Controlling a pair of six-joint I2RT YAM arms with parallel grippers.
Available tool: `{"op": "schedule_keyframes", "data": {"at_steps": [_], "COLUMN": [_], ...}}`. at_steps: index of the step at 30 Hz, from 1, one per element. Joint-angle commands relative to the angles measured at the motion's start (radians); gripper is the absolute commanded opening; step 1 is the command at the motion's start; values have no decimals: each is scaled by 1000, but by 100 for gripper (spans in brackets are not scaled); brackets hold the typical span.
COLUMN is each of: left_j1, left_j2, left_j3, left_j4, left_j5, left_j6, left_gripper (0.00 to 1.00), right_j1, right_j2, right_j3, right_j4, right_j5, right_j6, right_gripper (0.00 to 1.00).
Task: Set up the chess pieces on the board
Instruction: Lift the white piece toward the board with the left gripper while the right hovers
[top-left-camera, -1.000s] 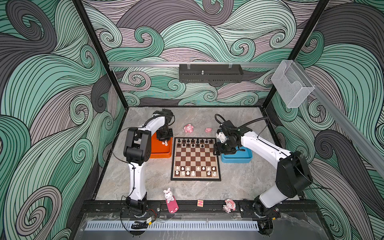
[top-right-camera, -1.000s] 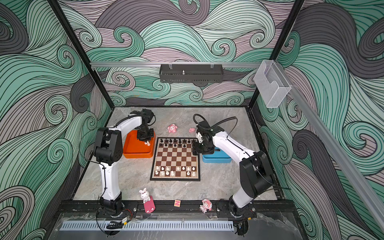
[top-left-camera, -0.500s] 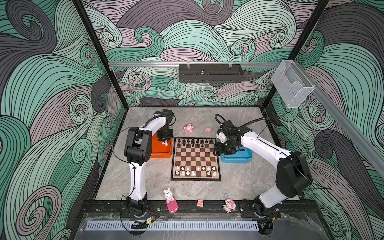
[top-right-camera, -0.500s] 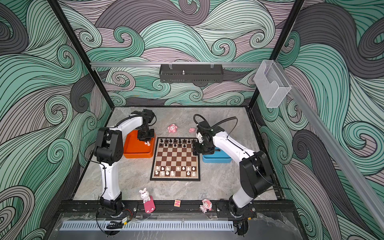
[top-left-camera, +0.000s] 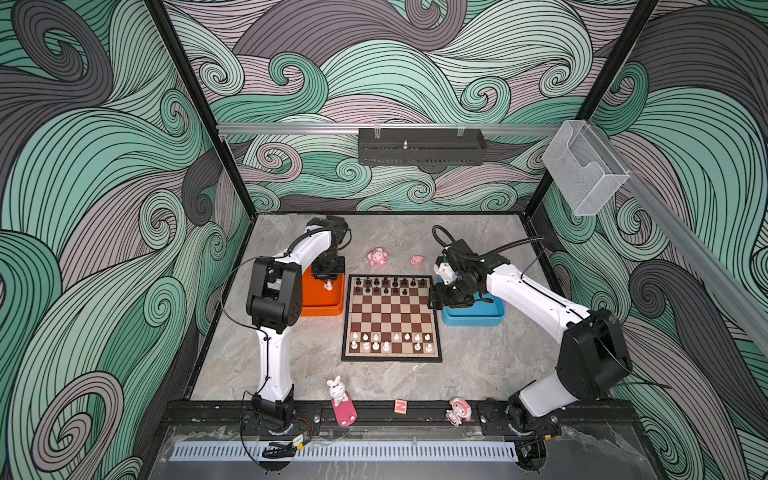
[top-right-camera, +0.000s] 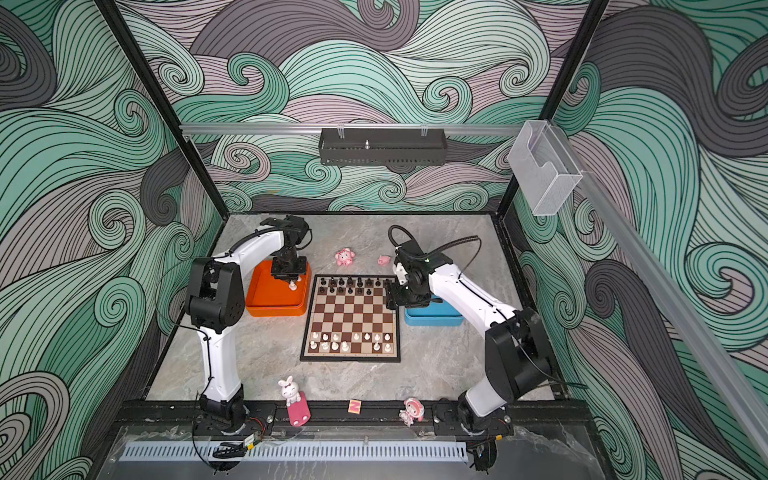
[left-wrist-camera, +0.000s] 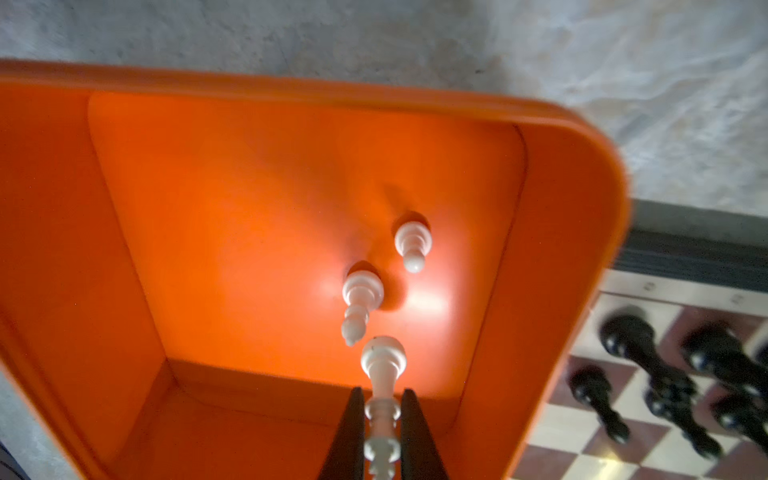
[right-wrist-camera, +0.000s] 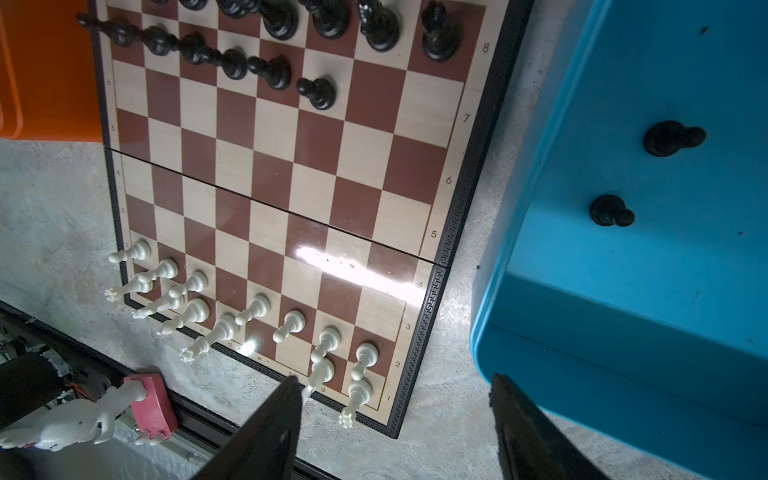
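Grey marbled tabletop under wave-painted walls, with the board (top-left-camera: 390, 318) lying flat at its middle, between an orange tray (top-left-camera: 322, 307) and a blue tray (top-left-camera: 473, 320). Over the orange tray, left gripper (left-wrist-camera: 380, 419) pinched tight on the upper stem of a white piece (left-wrist-camera: 382, 365), base seemingly clear of the tray floor (crowned top, so perhaps a queen, though too blurred to swear to). Beyond it, two more white pieces (left-wrist-camera: 360, 303) upright on the tray floor. Right gripper (right-wrist-camera: 395, 380) spread wide and holding nothing, poised above bare table between the board's edge and the blue tray, with two black pawns (right-wrist-camera: 671, 138) waiting inside. Black ranks at the far edge and white ranks at the near edge both showing gaps. Step in hand, by the look of it: carrying a picked white piece out of the tray. Next move likely calls for a lift over the tray wall, a swing to an empty near-edge square, and a straight lowering without clipping neighbours.
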Motion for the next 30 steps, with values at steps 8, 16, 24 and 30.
{"op": "schedule_keyframes", "data": {"at_steps": [8, 16, 24, 30], "left_j1": [-206, -489, -658, -699], "left_j2": [-213, -242, -185, -149], "left_j3": [122, 63, 32, -4], "left_j4": [-202, -188, -143, -95], "left_j5": [12, 70, 120, 145], "left_j6": [20, -50, -103, -122], "left_gripper": [11, 11, 11, 12], "right_j1": [-30, -135, -261, -308], "right_j2": [-98, -150, -185, -193], "right_j3": [11, -13, -43, -53], "right_j4": [-64, -79, -80, -80], "right_j5": [22, -10, -49, -65], "right_j6": [-8, -10, -33, -38], "right_gripper": [73, 73, 73, 73]}}
